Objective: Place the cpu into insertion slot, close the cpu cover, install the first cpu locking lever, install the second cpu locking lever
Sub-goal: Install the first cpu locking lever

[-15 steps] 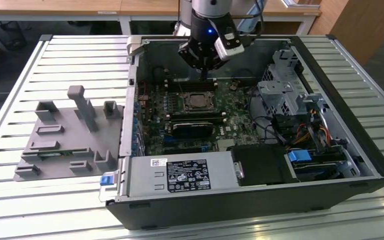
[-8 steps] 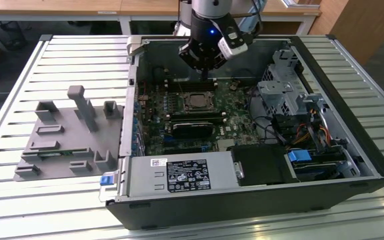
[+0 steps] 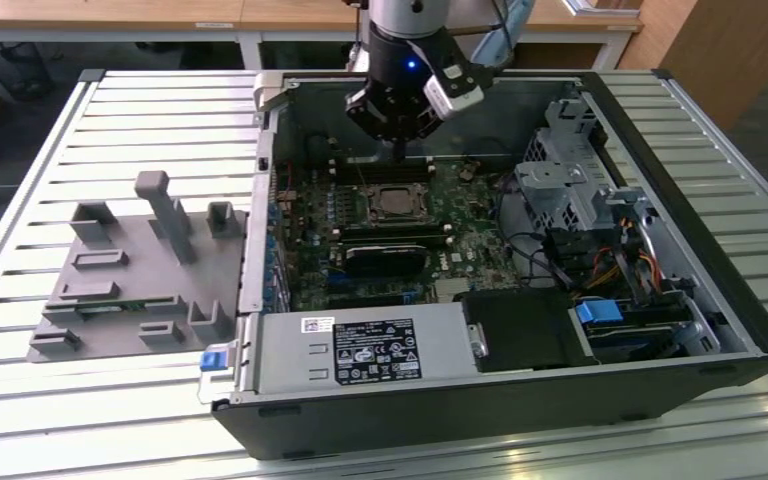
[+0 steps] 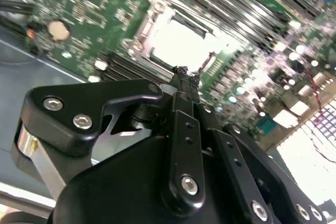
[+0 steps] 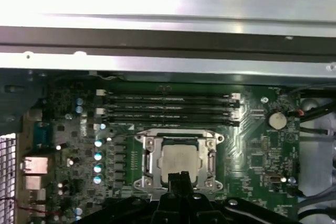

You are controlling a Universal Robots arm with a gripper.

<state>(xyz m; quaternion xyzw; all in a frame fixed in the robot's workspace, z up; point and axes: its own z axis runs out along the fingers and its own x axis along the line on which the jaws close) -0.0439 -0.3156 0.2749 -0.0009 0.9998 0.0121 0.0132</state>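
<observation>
The cpu (image 5: 181, 157) lies flat in the insertion slot (image 5: 142, 140) on the green board, its pale metal face showing through the window of the cpu cover (image 5: 149, 157). The silver cover is folded down around it. In the exterior view the cpu (image 3: 392, 203) sits mid-board, and my gripper (image 3: 399, 150) hangs a little above and behind it, inside the open computer case. Both wrist views show the black fingers pressed together at their tips, gripper (image 5: 180, 177) and gripper (image 4: 184, 73), with nothing between them, just off the edge of the bright cpu (image 4: 181, 45).
Long black memory slots (image 5: 173, 106) run beside the socket. A coin battery (image 5: 277, 120) sits on the board. The case holds a drive cage (image 3: 564, 190), cables (image 3: 624, 265) and a power supply (image 3: 357, 350). A grey fixture (image 3: 131, 270) stands at the exterior view's left.
</observation>
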